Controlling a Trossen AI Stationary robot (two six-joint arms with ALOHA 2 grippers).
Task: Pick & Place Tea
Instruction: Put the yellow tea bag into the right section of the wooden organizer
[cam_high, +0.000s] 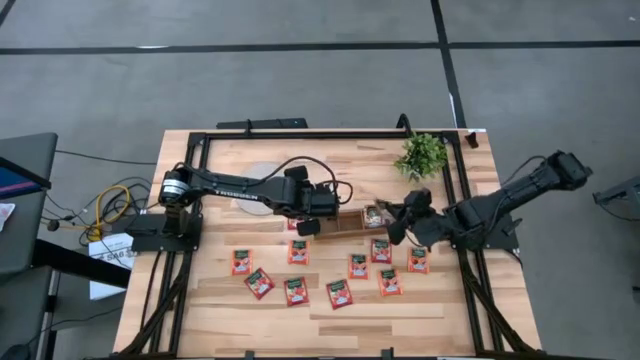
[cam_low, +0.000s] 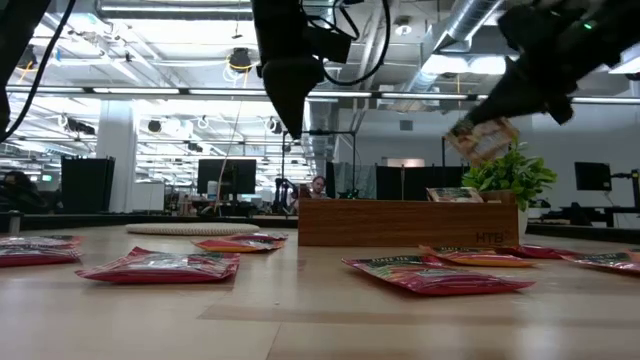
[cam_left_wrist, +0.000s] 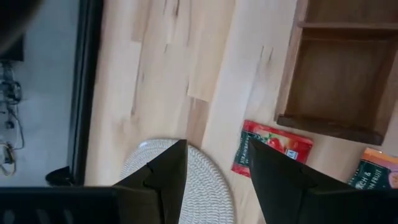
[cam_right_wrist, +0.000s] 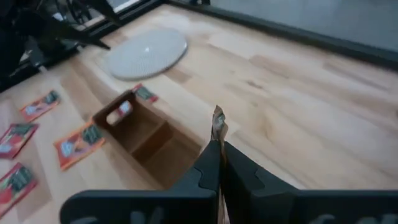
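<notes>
Several red tea sachets (cam_high: 340, 294) lie flat on the wooden table, in front of the brown wooden tray (cam_high: 345, 218). One more sachet stands in the tray's end compartment (cam_right_wrist: 118, 112). My right gripper (cam_right_wrist: 219, 146) is shut on a pale sachet (cam_low: 482, 138) above the tray's right end. My left gripper (cam_left_wrist: 214, 180) is open and points down over the table by the tray's left end. Below it are the edge of the white woven disc (cam_left_wrist: 186, 186) and a red sachet (cam_left_wrist: 270, 146); it touches neither. My right gripper pinches the pale sachet between its two fingers; the sachet's free edge (cam_right_wrist: 218, 124) sticks out past the fingertips. The fingers come slanting down from the table's right side. The sachet is lifted clear, tilted, above the tray (cam_low: 405, 222).
A small green plant (cam_high: 422, 155) stands at the far right, behind the tray. The white disc (cam_high: 258, 175) lies at the far left, partly under my left arm. A black frame (cam_high: 300, 133) runs round the table's edges. Bare wood lies along the near edge.
</notes>
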